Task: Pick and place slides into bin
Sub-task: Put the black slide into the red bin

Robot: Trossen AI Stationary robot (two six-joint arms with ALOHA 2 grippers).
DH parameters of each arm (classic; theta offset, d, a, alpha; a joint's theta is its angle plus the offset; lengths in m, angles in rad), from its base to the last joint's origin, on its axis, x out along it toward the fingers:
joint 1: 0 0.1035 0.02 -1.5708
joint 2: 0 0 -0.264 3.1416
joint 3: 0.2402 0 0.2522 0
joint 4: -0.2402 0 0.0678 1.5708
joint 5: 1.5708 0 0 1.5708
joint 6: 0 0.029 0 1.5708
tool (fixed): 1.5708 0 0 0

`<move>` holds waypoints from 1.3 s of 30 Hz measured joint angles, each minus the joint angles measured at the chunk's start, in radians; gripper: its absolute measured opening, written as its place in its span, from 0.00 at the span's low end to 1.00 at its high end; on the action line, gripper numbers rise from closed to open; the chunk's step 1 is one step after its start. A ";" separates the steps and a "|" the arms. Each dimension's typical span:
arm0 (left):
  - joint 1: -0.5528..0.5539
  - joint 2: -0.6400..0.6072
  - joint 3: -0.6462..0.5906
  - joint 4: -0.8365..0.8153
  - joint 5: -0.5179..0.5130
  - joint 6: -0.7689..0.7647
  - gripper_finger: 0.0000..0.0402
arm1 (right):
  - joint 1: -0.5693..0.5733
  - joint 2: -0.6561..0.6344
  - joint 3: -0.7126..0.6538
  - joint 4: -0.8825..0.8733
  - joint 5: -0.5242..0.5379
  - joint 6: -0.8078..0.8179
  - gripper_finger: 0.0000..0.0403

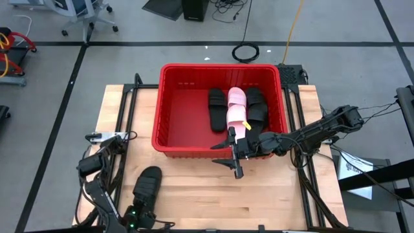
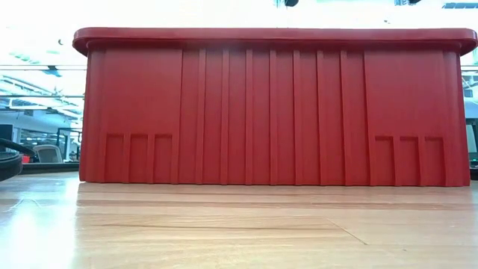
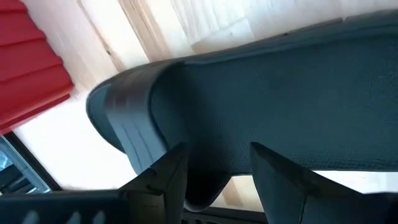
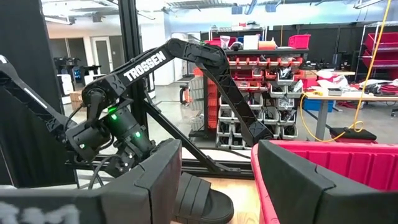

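Straddling a matte black slide before the ribbed red plastic bin, left gripper fingers apart; right gripper spread at its rim.

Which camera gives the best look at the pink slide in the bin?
The high view: the pink slide lies in the red bin between two black ones. The low view shows only the bin's wall; neither wrist view shows it.

The bin hides its slides in the low view.
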 joint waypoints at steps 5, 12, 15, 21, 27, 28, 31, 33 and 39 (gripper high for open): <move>0.000 -0.043 0.000 -0.001 -0.070 -0.026 0.42 | 0.000 0.000 0.000 -0.022 0.014 0.000 0.50; 0.000 -0.048 -0.024 0.001 -0.127 0.001 0.42 | 0.000 0.000 0.000 -0.044 0.071 0.006 0.50; 0.003 -0.048 -0.075 0.001 -0.104 0.001 0.42 | 0.002 0.000 0.000 -0.043 0.070 0.007 0.50; 0.004 -0.048 -0.200 -0.001 -0.058 -0.017 0.42 | 0.002 0.000 0.000 -0.044 0.071 0.007 0.50; 0.004 -0.048 -0.293 -0.001 -0.059 -0.061 0.42 | 0.002 0.000 0.000 -0.043 0.070 0.007 0.50; 0.004 -0.048 -0.306 -0.001 -0.059 -0.071 0.42 | 0.002 0.000 0.000 -0.043 0.070 0.007 0.50; 0.005 -0.048 -0.341 -0.002 -0.060 -0.108 0.42 | 0.002 0.000 0.000 -0.043 0.070 0.007 0.50; 0.006 -0.048 -0.357 -0.002 -0.060 -0.132 0.42 | 0.002 0.000 0.000 -0.043 0.071 0.007 0.50; 0.020 -0.048 -0.356 -0.003 -0.063 -0.112 0.36 | 0.002 0.000 0.000 -0.043 0.070 0.009 0.50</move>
